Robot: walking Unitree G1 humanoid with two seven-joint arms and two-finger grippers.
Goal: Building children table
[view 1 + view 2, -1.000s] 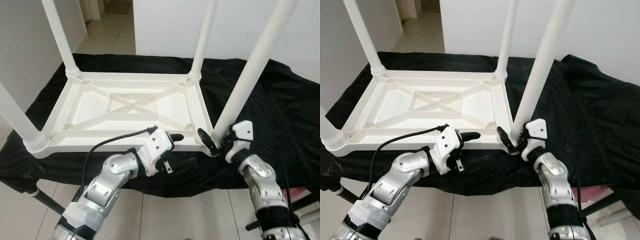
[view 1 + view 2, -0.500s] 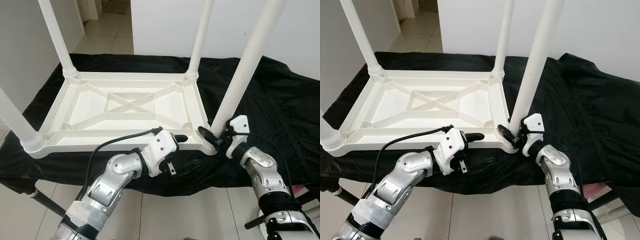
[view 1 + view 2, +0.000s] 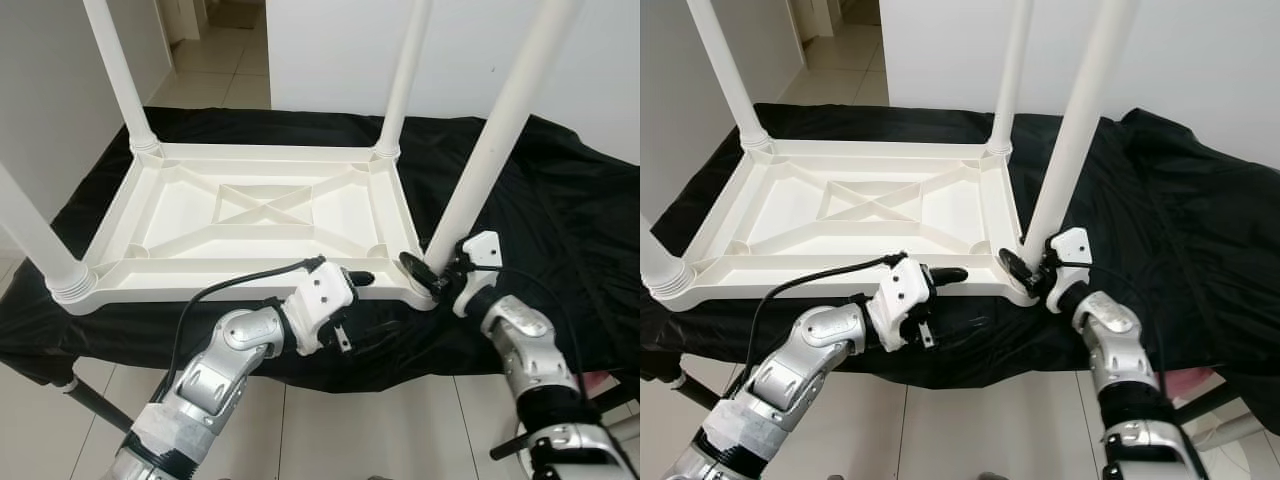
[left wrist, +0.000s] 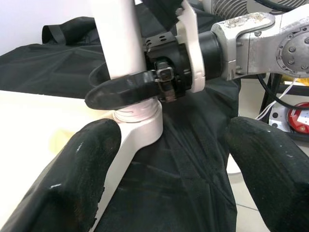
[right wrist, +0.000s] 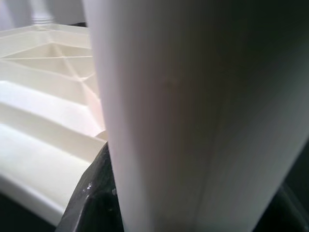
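A white plastic children's table [image 3: 200, 212] lies upside down on a black cloth, with its legs pointing up. My right gripper [image 3: 430, 273] is shut on the base of the near-right leg [image 3: 490, 150], just above its corner socket [image 4: 137, 121]. The right wrist view shows that leg [image 5: 183, 121] up close, with one black finger [image 5: 94, 193] against it. My left gripper [image 3: 360, 295] is open at the table's front rim, close to the same corner. In the left wrist view its fingers [image 4: 82, 169] are spread wide, one by the rim and the other over the cloth.
The black cloth [image 3: 560, 210] covers a low platform and hangs over its front edge. Tiled floor [image 3: 390, 430] lies below, with a black stand foot [image 3: 95, 405] at the lower left. A white wall [image 3: 330, 50] rises behind, with a doorway at the far left.
My left gripper has barely moved at the front rim, close to the near-right corner. The right gripper stays clamped on the leg base.
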